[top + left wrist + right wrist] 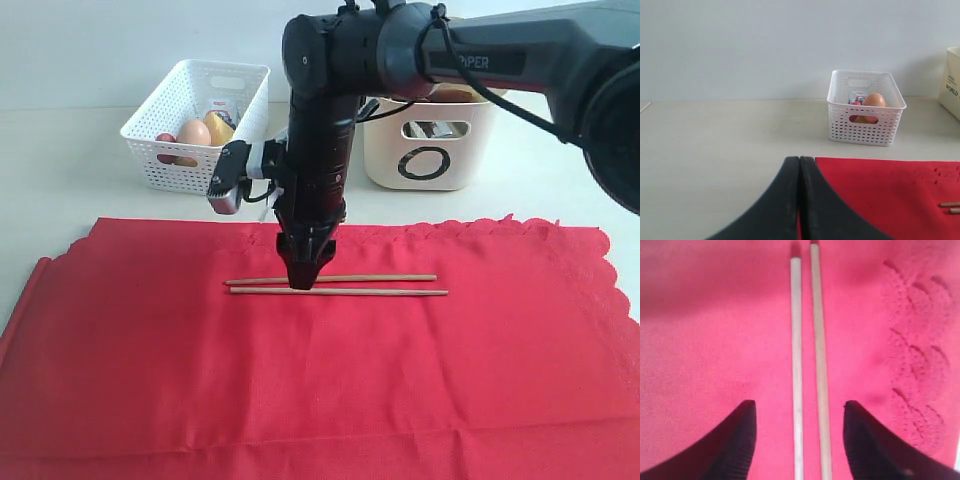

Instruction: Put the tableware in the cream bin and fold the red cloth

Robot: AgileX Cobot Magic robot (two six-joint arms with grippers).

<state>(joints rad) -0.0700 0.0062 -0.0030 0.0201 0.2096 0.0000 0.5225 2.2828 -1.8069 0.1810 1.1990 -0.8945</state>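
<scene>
The right end effector is about half open and still opening, holding nothing. Its two black fingers are sitting one on each side of the two thin wooden chopsticks, with a gap to each stick. It is pointing straight down, close above them, nearer their left ends.

The chopsticks are lying flat, side by side. They are pointing left to right in the exterior view, in line with the far edge of the big bright red cloth. Bare cloth is spreading out on every side of them.

Past the wavy far edge, the tall cream plastic bin is standing on the right and the white lattice basket on the left.

The left end effector is pressing its fingers together, empty, over the spot where the cloth's edge is meeting the pale counter.
</scene>
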